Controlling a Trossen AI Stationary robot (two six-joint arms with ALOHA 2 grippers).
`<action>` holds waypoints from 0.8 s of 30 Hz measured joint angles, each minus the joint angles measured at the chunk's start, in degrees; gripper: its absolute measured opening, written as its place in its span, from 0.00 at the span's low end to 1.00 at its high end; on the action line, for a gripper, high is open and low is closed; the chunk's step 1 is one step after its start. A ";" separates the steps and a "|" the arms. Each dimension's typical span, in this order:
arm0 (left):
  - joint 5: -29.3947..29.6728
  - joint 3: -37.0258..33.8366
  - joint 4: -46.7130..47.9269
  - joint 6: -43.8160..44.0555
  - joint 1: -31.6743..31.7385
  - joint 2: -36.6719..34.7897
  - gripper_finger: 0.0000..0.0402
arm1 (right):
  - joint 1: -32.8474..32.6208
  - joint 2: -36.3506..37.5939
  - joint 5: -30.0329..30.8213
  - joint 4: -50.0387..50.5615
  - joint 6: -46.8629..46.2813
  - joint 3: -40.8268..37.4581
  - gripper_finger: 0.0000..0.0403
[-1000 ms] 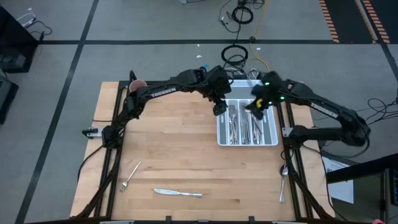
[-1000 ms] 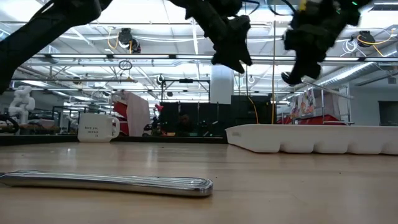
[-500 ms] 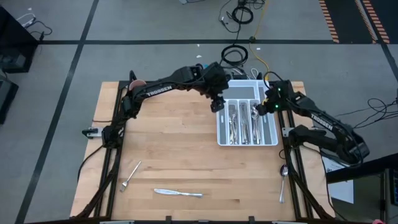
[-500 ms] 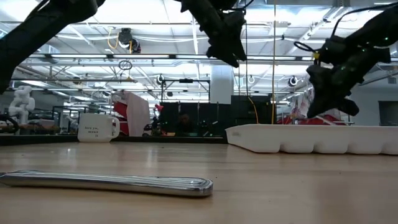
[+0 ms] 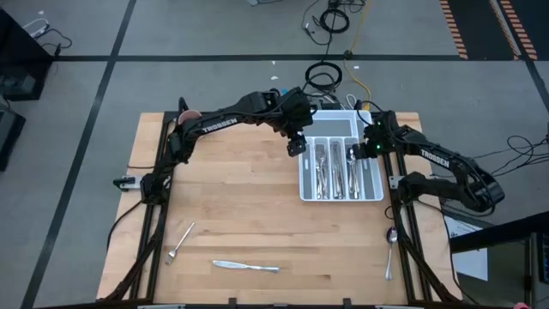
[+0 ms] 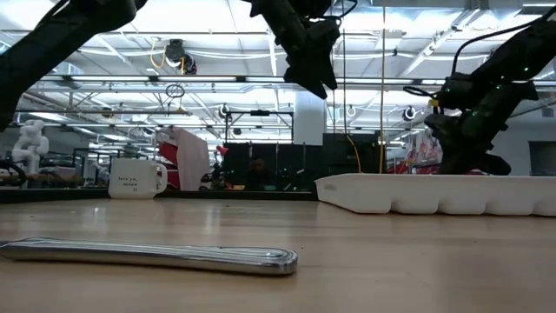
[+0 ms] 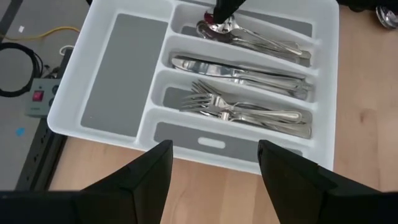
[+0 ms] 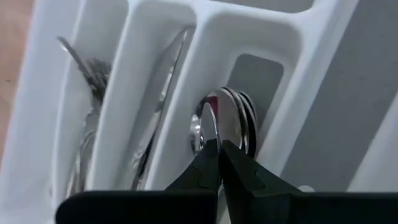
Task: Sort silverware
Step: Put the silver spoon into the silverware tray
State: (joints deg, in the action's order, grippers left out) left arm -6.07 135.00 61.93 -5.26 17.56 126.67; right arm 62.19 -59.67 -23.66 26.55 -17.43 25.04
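Note:
The white tray [image 5: 340,199] stands at the table's far right and holds silverware: spoons [image 7: 261,40], knives [image 7: 242,71] and forks [image 7: 249,112], each kind in its own slot. A fork [image 5: 178,243] and a knife [image 5: 246,267] lie flat on the near left of the table. A spoon [image 5: 390,249] lies by the right edge. My left gripper [image 7: 214,168] hangs open, with nothing in it, above the tray's left rim. My right gripper [image 8: 219,144] is shut, its tips down in the spoon slot at the spoon bowls [image 8: 227,121]. My right gripper comes slanting down from the table's right side into the spoon slot. Its shut fingertips [image 8: 211,149] stand right at the stacked spoon bowls [image 7: 208,28]. I cannot tell whether they touch the bowls. A spoon is held between the fingers.
A pink-and-white mug [image 6: 136,178] stands at the table's far left corner. The tray's wide far compartment [image 7: 124,68] has nothing in it. The middle of the wooden table [image 5: 240,189] is bare. Cables [image 5: 324,77] lie on the floor beyond the far edge.
My right gripper has come down from well above the tray into the spoon slot, rolling about its own line as the arm swung outward toward the right edge. It has stayed shut. The silverware on the table has not moved.

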 joint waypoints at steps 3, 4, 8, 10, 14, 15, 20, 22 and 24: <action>0.00 0.00 0.32 0.00 0.00 0.00 0.60 | -0.01 -1.02 1.80 -1.01 0.11 0.01 0.01; 0.01 0.00 0.43 0.00 0.00 0.00 0.60 | 0.00 -1.17 2.28 -1.21 0.11 0.02 0.02; 0.24 0.00 0.46 0.00 0.00 0.00 0.60 | -0.04 -1.07 2.23 -1.22 0.62 0.02 0.13; 0.28 0.00 0.50 0.02 0.00 0.00 0.60 | -0.04 -1.00 1.89 -1.36 0.70 0.04 0.21; 0.54 0.00 0.50 0.02 0.00 0.02 0.60 | -0.09 -0.85 1.27 -1.30 1.25 0.32 0.36; 0.57 0.00 0.50 0.02 0.00 0.02 0.60 | -0.09 -0.58 1.53 -0.96 1.90 0.86 0.38; 0.57 0.00 1.10 0.37 0.00 0.02 0.60 | 0.00 2.53 1.50 5.86 8.48 8.95 0.43; 0.57 0.00 1.47 0.37 0.00 0.02 0.60 | -0.05 4.14 0.14 11.50 11.71 14.49 0.42; 0.57 0.00 1.65 0.37 0.00 0.02 0.60 | -0.78 5.49 -4.19 19.64 17.63 21.04 0.41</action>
State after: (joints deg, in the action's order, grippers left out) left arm -5.50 135.00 63.58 -4.89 17.56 126.69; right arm 61.42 -54.18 -27.85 46.19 0.20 46.08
